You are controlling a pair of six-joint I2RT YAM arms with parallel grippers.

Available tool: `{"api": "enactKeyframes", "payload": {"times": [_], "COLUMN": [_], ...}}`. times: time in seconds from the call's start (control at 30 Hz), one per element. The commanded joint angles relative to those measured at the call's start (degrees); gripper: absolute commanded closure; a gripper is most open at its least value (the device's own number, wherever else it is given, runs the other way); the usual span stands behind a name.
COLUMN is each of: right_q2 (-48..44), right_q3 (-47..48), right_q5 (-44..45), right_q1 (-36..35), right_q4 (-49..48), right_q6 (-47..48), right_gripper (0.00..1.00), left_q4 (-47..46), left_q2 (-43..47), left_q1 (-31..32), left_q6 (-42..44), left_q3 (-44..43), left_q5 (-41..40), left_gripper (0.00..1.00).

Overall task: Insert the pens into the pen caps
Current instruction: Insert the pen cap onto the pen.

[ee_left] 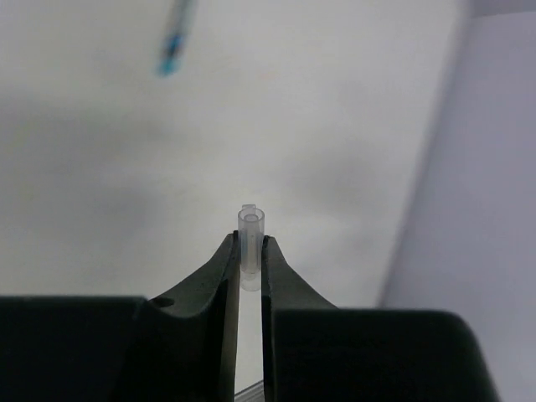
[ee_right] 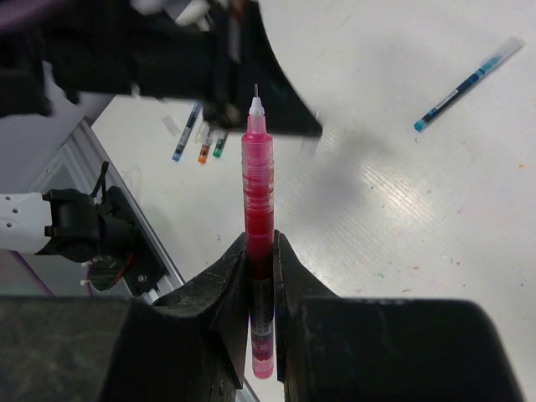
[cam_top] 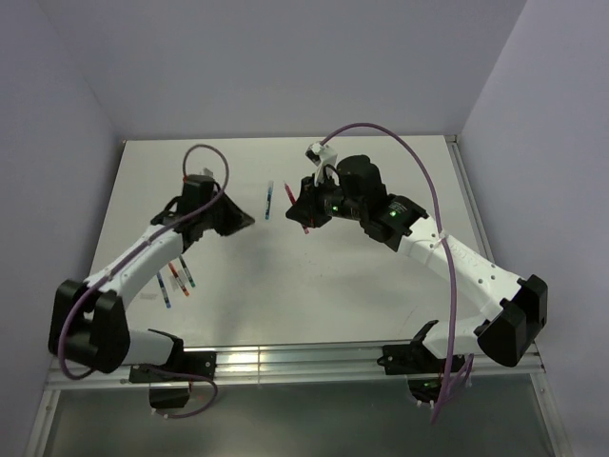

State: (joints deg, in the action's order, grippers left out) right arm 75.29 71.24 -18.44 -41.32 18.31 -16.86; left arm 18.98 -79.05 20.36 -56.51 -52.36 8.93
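Status: capping not yet done on the red pen; the lone blue pen already has a clear cap on.

My right gripper (ee_right: 260, 247) is pinching the red pen (ee_right: 257, 176) at its lower barrel. The pen stands out past my fingertips, with its white nib bare and aimed towards my other arm. My left gripper (ee_left: 249, 251) is pressed onto a translucent pen cap (ee_left: 250, 222). The cap is nipped at its lower part, and its open mouth clears the fingertips. Both items are held above the table (cam_top: 381, 276), over its middle. From overhead the two grippers face each other and are near but apart. The nib has not entered the cap.

Outstanding:
- Line the nib up with the cap mouth and press the two together. I judge this to be the step in hand.
- A blue pen (cam_top: 269, 200) lies alone on the table, beyond and between the two grippers.
- A further three pens (cam_top: 176, 280) lie side by side beneath my left forearm, with blue, orange-red and green showing.
- I cannot tell whether any of those three carries a cap, and at least one loose clear cap lies beside them.

Markings: no brand, label or legible writing in any view. The red pen has dark marks low on the barrel, between my fingers, too small to read.
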Motion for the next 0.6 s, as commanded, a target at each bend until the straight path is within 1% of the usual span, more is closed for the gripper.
{"api": "enactKeyframes", "payload": {"times": [0.0,0.03,0.07,0.1,0.17,0.2,0.3,0.33,0.4,0.43,0.47,0.57], "right_q2": [-2.8,-3.0,-3.1,-3.0,-2.9,-2.8,-1.8,-1.5,-1.1,-0.8,-0.8,-0.9], "right_q3": [0.8,0.7,0.3,0.0,-0.7,-0.8,-0.1,0.0,0.3,0.4,0.5,0.4], "right_q5": [-1.7,-2.7,-3.8,-4.9,-7.0,-7.6,-9.1,-9.3,-9.7,-9.7,-9.9,-9.7], "right_q1": [0.1,0.1,0.1,0.0,-0.2,-0.3,-0.5,-0.5,-0.7,-0.7,-0.7,-0.9], "right_q4": [-3.9,-4.3,-5.8,-6.5,-9.0,-9.7,-10.0,-10.2,-10.2,-10.0,-10.0,-9.6], "right_q6": [-0.6,-0.9,-1.2,-1.6,-2.0,-2.0,-1.9,-2.1,-2.2,-2.3,-2.3,-2.4], "right_gripper": [1.0,1.0,1.0,1.0,1.0,1.0,1.0,1.0,1.0,1.0,1.0,1.0], "left_q4": [-20.1,-23.9,-27.6,-35.7,-41.6,-46.8,-56.5,-62.9,-68.1,-74.0,-75.7,-78.8], "left_q2": [8.2,8.9,9.3,10.0,10.1,9.7,8.2,7.5,6.0,5.5,5.0,3.6], "left_q1": [-3.2,-3.7,-4.6,-5.0,-5.6,-5.6,-5.7,-5.6,-5.6,-5.6,-5.6,-5.6], "left_q6": [-3.7,-5.1,-8.3,-10.0,-13.8,-14.6,-19.7,-20.9,-25.0,-26.0,-27.4,-27.2], "left_q3": [-3.5,-2.9,-2.2,-1.4,-0.1,0.1,2.0,2.4,3.2,4.3,4.4,4.5], "left_q5": [15.9,17.2,19.0,20.5,23.9,24.7,29.3,30.5,32.4,32.7,33.7,34.5], "left_gripper": [1.0,1.0,1.0,1.0,1.0,1.0,1.0,1.0,1.0,1.0,1.0,1.0]}}
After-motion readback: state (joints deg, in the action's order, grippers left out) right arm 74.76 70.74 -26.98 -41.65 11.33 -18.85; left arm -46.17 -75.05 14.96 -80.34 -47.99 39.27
